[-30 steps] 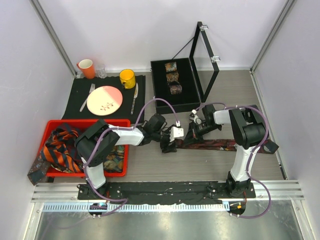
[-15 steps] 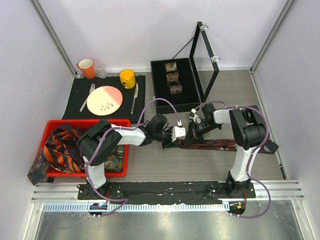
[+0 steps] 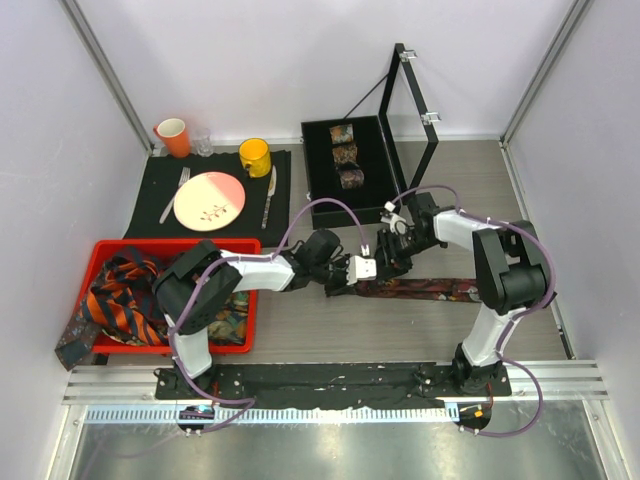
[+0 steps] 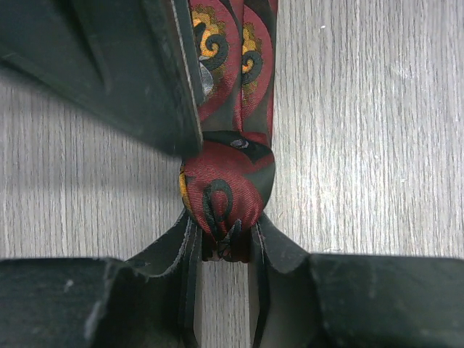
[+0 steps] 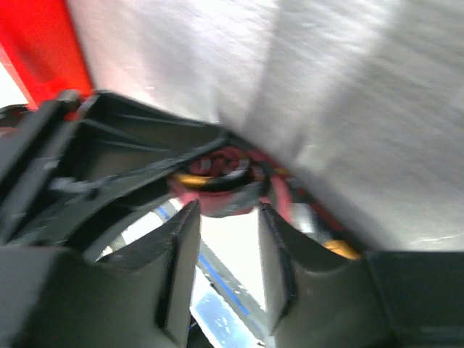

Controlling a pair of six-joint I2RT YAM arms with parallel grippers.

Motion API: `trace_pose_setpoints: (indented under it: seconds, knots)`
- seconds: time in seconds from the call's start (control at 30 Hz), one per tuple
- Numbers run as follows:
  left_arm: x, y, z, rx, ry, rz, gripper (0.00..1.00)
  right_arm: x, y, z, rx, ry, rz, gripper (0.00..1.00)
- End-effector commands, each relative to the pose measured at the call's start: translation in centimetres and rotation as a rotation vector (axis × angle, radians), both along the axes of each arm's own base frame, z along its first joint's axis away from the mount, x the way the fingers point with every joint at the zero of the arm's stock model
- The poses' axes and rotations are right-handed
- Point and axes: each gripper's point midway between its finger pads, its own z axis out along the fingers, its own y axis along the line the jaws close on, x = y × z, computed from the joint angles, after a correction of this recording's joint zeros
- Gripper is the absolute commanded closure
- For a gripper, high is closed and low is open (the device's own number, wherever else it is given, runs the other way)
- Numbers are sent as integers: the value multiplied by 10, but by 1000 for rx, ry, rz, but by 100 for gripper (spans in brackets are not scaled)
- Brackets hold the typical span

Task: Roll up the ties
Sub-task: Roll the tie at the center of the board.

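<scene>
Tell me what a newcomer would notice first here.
Mid-table, the left gripper pinches the rolled end of a dark red patterned tie, with the right gripper open right beside it. At left, a red bin holds a heap of loose ties; at the back, an open black case holds three rolled ties.

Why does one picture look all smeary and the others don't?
Right wrist view: smeared, likely motion blur; the table is streaked and the red tie fuzzy. Left wrist view: sharp, the tie's pattern and the wood grain crisp. Top view: clear and evenly lit.
</scene>
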Motion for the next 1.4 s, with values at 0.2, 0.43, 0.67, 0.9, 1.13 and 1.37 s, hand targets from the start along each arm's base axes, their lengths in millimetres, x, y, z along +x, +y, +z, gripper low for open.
trace_pose_setpoints:
  seconds: [0.2, 0.43, 0.67, 0.9, 1.13, 1.37]
  knots:
    - [-5, 32, -30, 187, 17, 35, 99, -16, 29, 23, 53, 28, -5, 52]
    - [-6, 32, -29, 192, 22, 28, 98, -15, 21, -20, -86, 36, -10, 63]
    - [-13, 33, -26, 182, 32, -11, 86, -17, 6, -42, -132, 69, -32, 99]
    - [-5, 19, -6, 82, 49, -44, 44, -24, -22, -64, -157, 143, -76, 99]
    - [0, -9, 23, -65, 61, -51, 16, -19, -36, -77, -202, 148, -100, 99]
    - [5, -34, 30, -140, 52, -84, 14, -11, -47, -85, -232, 168, -135, 99]
